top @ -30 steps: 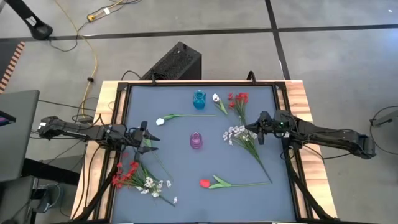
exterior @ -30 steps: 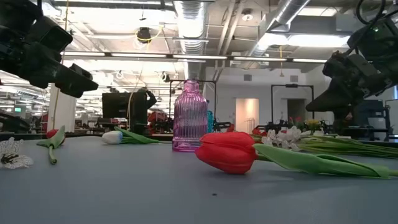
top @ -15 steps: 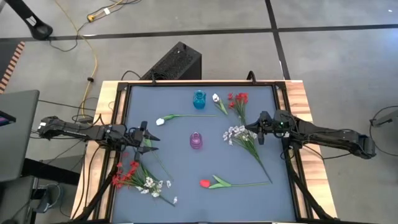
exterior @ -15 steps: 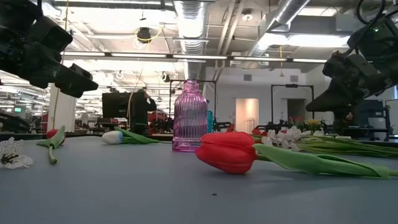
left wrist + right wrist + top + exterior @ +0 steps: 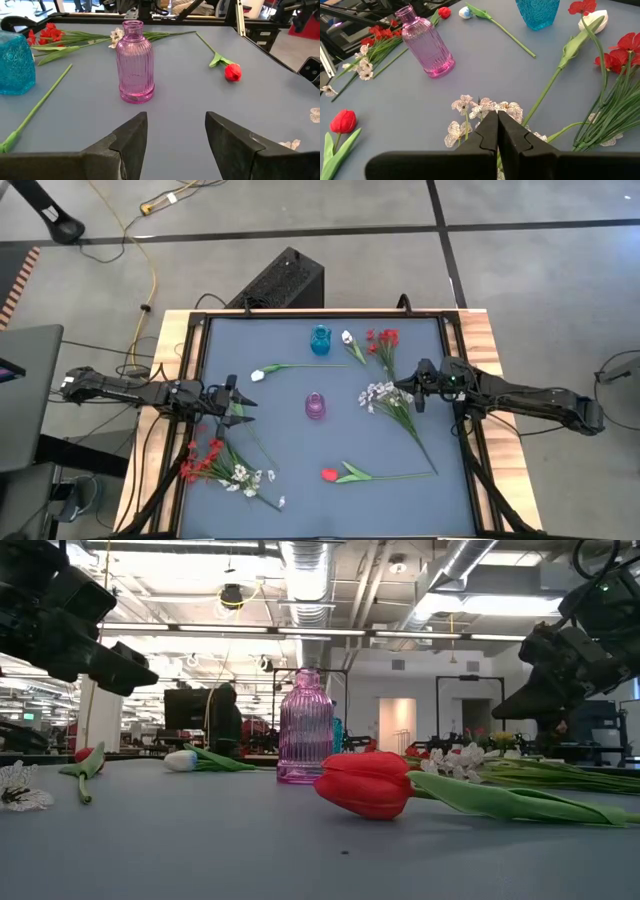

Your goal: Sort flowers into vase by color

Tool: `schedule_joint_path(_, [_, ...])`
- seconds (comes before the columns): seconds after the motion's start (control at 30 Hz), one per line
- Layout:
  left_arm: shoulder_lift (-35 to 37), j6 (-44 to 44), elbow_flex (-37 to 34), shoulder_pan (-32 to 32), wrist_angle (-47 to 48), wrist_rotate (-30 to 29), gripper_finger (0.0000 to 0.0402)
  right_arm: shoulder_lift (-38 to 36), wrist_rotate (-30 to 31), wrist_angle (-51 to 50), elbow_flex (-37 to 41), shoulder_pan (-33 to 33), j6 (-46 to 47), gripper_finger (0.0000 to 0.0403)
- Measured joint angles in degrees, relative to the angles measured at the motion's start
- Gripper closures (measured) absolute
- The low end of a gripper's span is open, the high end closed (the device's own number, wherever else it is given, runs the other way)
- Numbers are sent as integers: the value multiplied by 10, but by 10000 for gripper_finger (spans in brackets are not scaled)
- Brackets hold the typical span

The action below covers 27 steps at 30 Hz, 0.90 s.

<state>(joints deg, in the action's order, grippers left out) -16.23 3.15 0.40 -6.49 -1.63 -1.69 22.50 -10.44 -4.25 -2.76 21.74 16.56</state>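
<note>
Nothing has moved in the last second, so sorting has not begun. Your right gripper (image 5: 411, 393) hovers closed, empty, over the white spray (image 5: 377, 393) at three o'clock of the pink vase (image 5: 315, 406); your left gripper (image 5: 243, 402) waits open at nine o'clock.

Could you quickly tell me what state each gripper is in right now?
Left gripper: open, holding nothing.
Right gripper: jaws shut, holding nothing, above the white spray.
</note>
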Motion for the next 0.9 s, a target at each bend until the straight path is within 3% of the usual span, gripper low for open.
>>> schedule_joint_path(0.27, [0, 48, 0, 0, -2, -3, 212, 0, 0, 0, 0, 0, 0, 371])
schedule_joint_path(0.5, [0, 105, 0, 0, -74, -59, 212, 0, 8, 9, 0, 1, 0, 371])
schedule_joint_path(0.67, [0, 106, 1, 0, -173, -78, 212, 0, 32, 84, 4, 2, 1, 371])
schedule_joint_path(0.9, [-61, 96, 41, 0, -178, -131, 212, 0, 32, 200, -16, 2, 23, 371])
